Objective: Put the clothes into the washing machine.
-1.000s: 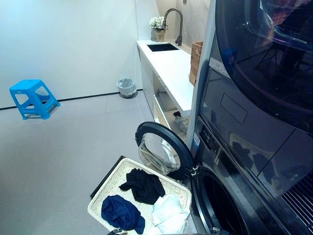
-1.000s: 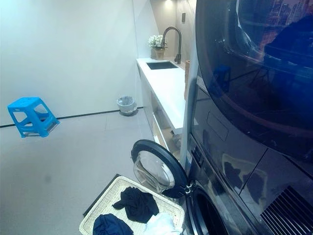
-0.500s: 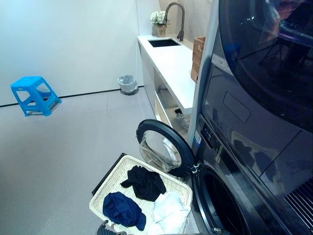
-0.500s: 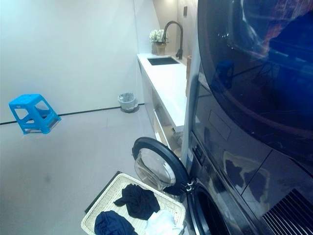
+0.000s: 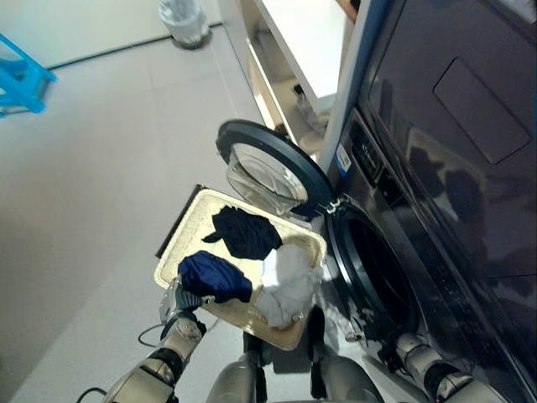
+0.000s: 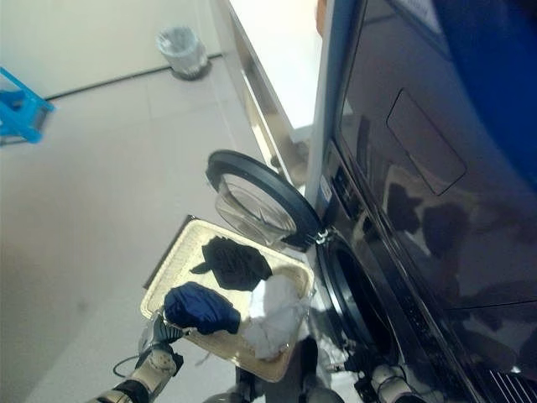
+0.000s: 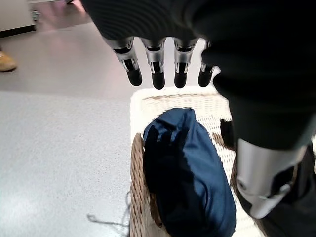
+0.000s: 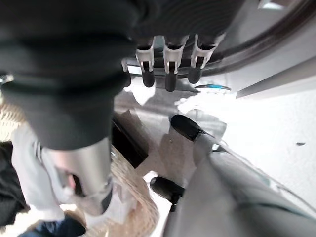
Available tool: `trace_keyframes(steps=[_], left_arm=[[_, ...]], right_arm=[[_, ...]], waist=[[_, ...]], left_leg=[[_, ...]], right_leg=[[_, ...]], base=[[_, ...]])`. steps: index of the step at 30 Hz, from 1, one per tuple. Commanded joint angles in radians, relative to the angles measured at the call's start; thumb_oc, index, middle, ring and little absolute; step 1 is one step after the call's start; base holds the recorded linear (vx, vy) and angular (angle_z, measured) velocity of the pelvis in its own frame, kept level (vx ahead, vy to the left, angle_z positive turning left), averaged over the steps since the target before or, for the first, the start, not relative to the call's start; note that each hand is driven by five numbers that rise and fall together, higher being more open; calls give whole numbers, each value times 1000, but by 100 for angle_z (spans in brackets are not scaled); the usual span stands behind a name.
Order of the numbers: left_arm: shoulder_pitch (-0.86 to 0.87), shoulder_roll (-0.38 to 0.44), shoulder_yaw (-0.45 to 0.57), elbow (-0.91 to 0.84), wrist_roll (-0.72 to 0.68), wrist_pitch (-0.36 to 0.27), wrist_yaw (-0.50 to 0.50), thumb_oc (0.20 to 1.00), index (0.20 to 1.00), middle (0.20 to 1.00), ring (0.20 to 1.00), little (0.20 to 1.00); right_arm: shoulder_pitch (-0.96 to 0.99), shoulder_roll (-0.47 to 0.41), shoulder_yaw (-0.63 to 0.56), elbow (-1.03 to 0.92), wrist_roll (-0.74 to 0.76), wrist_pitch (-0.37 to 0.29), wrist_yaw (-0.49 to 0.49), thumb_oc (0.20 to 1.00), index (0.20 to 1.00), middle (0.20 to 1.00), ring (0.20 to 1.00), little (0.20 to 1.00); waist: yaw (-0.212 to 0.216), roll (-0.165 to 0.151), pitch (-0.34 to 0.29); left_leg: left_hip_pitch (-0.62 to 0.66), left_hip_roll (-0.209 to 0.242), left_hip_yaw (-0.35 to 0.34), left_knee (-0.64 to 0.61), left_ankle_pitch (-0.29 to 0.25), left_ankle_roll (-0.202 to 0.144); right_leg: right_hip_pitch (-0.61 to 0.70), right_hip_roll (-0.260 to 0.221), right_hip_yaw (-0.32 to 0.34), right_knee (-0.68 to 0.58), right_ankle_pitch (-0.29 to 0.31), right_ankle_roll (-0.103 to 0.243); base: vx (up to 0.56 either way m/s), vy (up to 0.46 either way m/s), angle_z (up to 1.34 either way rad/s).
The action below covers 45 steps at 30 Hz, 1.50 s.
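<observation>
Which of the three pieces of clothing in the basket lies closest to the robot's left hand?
The navy blue garment, bunched at the basket's near corner right by the left hand. The black one lies towards the washer door, the white one on the machine's side.

Blue stool (image 5: 18, 77); waste bin (image 5: 183, 18)

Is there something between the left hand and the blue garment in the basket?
Nothing visible. The left hand hovers open above the blue garment, which lies on top in the wicker basket, with clear space under the fingers.
</observation>
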State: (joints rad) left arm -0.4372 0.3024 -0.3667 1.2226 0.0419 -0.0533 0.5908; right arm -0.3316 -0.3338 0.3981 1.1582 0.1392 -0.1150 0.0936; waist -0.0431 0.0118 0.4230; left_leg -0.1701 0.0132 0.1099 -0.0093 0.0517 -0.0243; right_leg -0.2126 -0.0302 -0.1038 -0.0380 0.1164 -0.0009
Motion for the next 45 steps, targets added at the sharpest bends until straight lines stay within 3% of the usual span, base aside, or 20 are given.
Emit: trace_keyframes(steps=[1,6,15,19,25,26,28,29,30,36,45], left_arm=[[-66,65,28,64,-82,3,26,1000,1000,1000,1000,1000],[-182,113,60,95,-126,-2,32,1000,1000,1000,1000,1000],[-307,171,25,96,-133,37,15,1000,1000,1000,1000,1000],[-362,196,3,103,-142,59,-15,1000,1000,1000,1000,1000],[-412,208,-13,139,-170,136,-96,1000,1000,1000,1000,1000],[-422,207,-31,162,-127,193,-151,755,755,755,755,755],[-428,205,-45,174,-84,242,-185,580,580,580,580,580],[-435,204,-63,181,-59,292,-220,438,438,438,438,438],[-447,205,-81,195,-26,349,-280,200,200,200,200,200],[-488,217,-193,199,198,494,-385,200,200,200,200,200],[-480,231,-212,217,201,536,-396,200,200,200,200,200]], right_arm=[[-21,13,51,-52,77,-30,-15,1000,1000,1000,1000,1000],[-75,28,72,-96,111,-18,-39,1000,1000,1000,1000,1000],[-122,-6,85,-164,179,0,-70,1000,1000,1000,1000,1000],[-139,-28,95,-202,221,-27,-73,1000,1000,1000,1000,1000],[-163,-42,101,-272,276,-50,-83,1000,1000,1000,1000,1000],[-170,-47,100,-287,281,-55,-79,1000,1000,1000,1000,1000],[-175,-52,100,-301,286,-59,-71,1000,1000,1000,1000,1000],[-178,-57,101,-316,290,-67,-62,1000,1000,1000,1000,1000],[-183,-63,107,-335,302,-79,-52,1000,1000,1000,1000,1000],[-199,-102,116,-428,349,-97,-20,1000,1000,1000,1000,1000],[-199,-112,111,-553,444,-137,-25,1000,1000,1000,1000,1000]], waist=[[-19,-63,26],[-33,-105,90],[-58,-120,97],[-69,-124,97],[-90,-130,97],[-97,-129,97],[-103,-130,97],[-109,-133,97],[-116,-138,97],[-134,-145,97],[-138,-156,97]], left_leg=[[-75,-56,4,83,-24,29],[-178,-55,2,111,-5,20],[-358,-60,-20,186,1,6],[-453,-66,-32,239,-6,3],[-570,-76,-52,330,-32,6],[-595,-78,-54,350,-37,6],[-610,-77,-55,360,-41,7],[-622,-77,-56,368,-45,9],[-634,-76,-54,372,-48,10],[-666,-74,-58,379,-47,9],[-672,-76,-69,374,-50,2]], right_leg=[[-72,3,96,61,-2,72],[-176,12,108,85,24,73],[-347,11,99,136,36,69],[-428,13,98,165,39,67],[-537,27,113,200,43,61],[-561,28,118,204,48,60],[-577,29,121,208,50,59],[-590,30,124,212,52,59],[-602,30,125,214,54,58],[-635,30,127,222,58,59],[-638,24,122,200,67,58]], base=[[-75,25,-15],[-93,39,-16],[-16,39,-2],[5,11,-2],[1,20,-5],[7,42,-20],[2,34,-12],[-9,45,-1],[-13,40,1],[-13,8,-4],[-10,-32,-7]])
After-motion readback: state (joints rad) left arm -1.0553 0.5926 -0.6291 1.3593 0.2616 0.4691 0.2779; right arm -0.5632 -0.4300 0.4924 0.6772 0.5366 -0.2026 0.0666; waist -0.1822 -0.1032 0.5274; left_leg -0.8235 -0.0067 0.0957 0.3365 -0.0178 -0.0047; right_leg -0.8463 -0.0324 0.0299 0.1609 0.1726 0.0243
